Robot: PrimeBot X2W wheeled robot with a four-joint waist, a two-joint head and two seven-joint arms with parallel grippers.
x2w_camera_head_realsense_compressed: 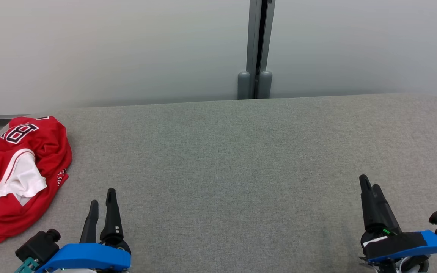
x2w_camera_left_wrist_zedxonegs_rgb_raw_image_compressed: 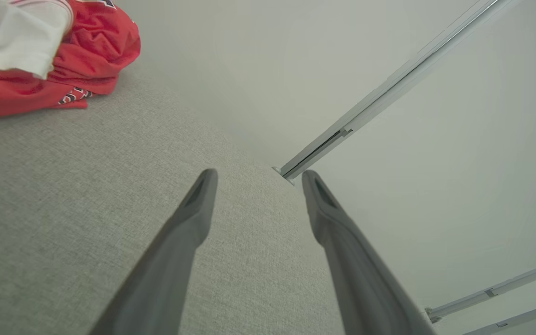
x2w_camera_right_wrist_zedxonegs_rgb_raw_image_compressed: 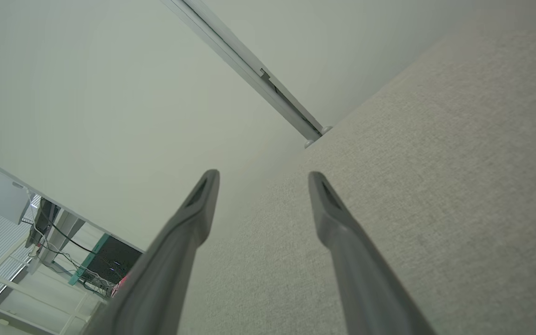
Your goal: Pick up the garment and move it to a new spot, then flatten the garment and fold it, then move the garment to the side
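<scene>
Where it lies crumpled, garment [x2w_camera_head_realsense_compressed: 17, 170] shows red, white.

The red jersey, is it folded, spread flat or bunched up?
Bunched up: the red jersey lies crumpled on the grey surface, white inside showing, creases overlapping.

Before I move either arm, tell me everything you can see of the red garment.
The garment is a red jersey of thin, smooth-looking fabric with white panels, red-and-white striped trim and dark white-edged lettering. It lies crumpled in a heap at the left end of the grey fabric surface, partly cut off by the head view's edge. Only the surface touches it; the open left tool stands apart from it.
</scene>
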